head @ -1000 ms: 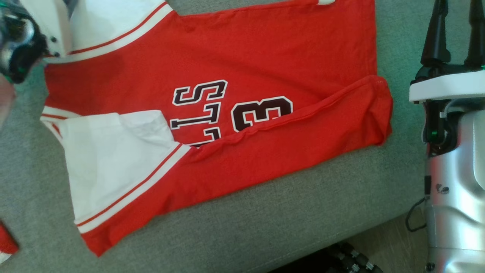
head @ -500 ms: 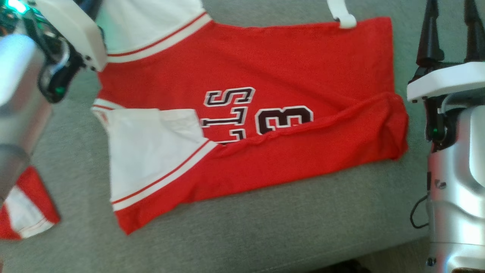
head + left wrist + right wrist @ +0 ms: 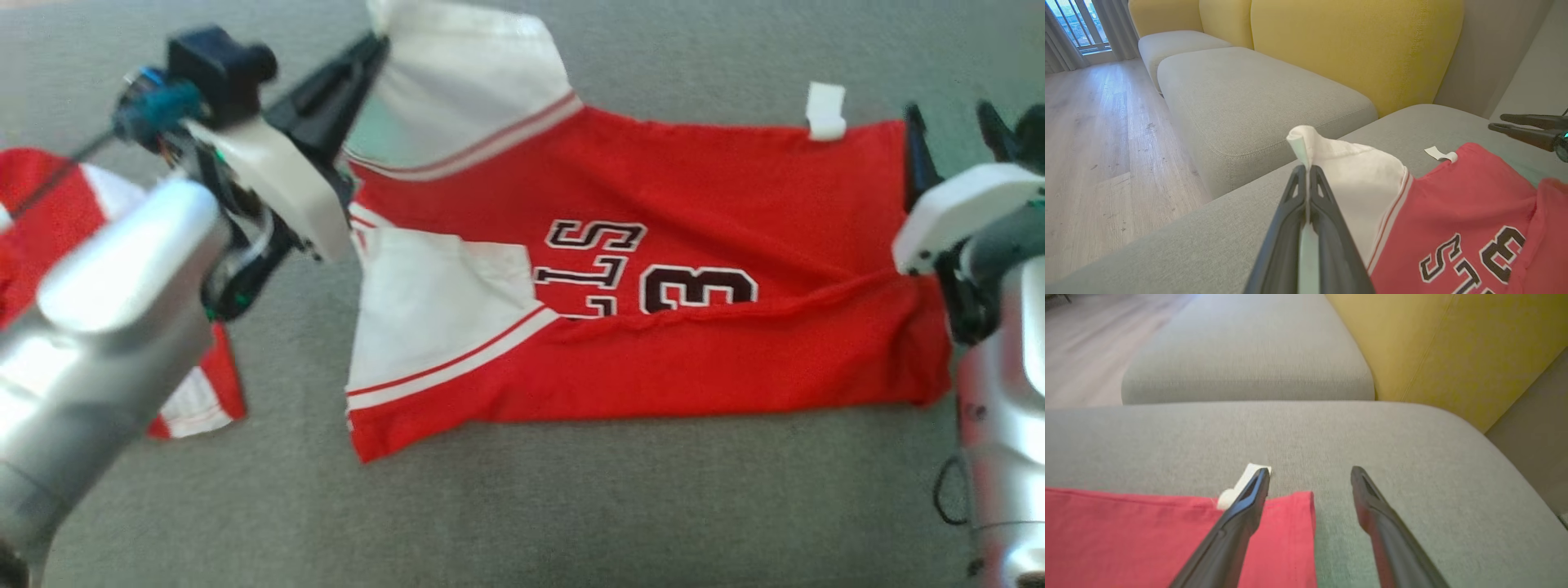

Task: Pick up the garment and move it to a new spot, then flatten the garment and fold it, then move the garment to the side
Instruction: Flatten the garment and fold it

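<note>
Now L gripper (image 3: 1306,168) jaws pinch white sleeve (image 3: 1359,171) of shirt (image 3: 718,188). R gripper (image 3: 1310,472) jaws spread wide at shirt's hem corner on sofa (image 3: 1412,428).

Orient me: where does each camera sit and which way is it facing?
Head: above, looking down on the red jersey on the grey sofa; left pincer, right pincer and forearms show.
Left wrist: along the shut left pincer, pinching the white sleeve, toward yellow cushions.
Right wrist: along the open right pincer over the jersey's corner.
Shared: white tag in all three.
</note>
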Robot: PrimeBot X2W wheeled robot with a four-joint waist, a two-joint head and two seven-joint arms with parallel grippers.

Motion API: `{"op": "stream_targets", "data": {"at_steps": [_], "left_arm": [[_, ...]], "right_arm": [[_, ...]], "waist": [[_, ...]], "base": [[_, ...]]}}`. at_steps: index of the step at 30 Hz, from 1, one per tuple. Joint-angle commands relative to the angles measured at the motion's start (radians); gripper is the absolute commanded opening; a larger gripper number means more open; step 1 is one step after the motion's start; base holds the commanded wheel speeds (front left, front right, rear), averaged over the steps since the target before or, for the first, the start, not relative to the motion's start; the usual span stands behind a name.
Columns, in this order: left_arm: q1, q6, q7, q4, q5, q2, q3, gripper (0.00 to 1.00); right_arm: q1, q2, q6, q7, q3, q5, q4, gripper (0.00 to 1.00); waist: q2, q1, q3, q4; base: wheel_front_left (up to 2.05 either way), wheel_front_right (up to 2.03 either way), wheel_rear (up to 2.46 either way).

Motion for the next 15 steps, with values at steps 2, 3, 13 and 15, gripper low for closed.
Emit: {"op": "stream_targets", "data": {"at_steps": [2,3,13,15], "left_arm": [[-0.008,0.025,-0.016,-0.064,0.005,0.047,0.032,0.00],[0.002,0.030,-0.016,-0.082,0.002,0.048,0.030,0.00],[0.031,0.064,0.003,-0.191,0.004,0.068,0.016,0.00],[0.028,0.066,0.005,-0.194,0.008,0.069,0.013,0.00]], "right_arm": [[-0.043,-0.035,-0.001,0.023,-0.003,-0.024,0.029,1.00],[-0.048,-0.045,-0.001,0.029,-0.010,-0.030,0.051,1.00],[-0.139,-0.108,-0.001,0.059,0.023,-0.014,0.254,1.00],[-0.153,-0.123,-0.001,0.060,0.037,-0.006,0.288,1.00]], "waist": [[0.0000,0.0002,-0.018,0.038],[0.0000,0.0002,-0.017,0.044],[0.0000,0.0002,0.036,0.078],[0.0000,0.0002,0.045,0.081]], "base": [[0.00,0.00,0.00],[0.00,0.00,0.00],[0.00,0.00,0.00],[0.00,0.00,0.00]]}}
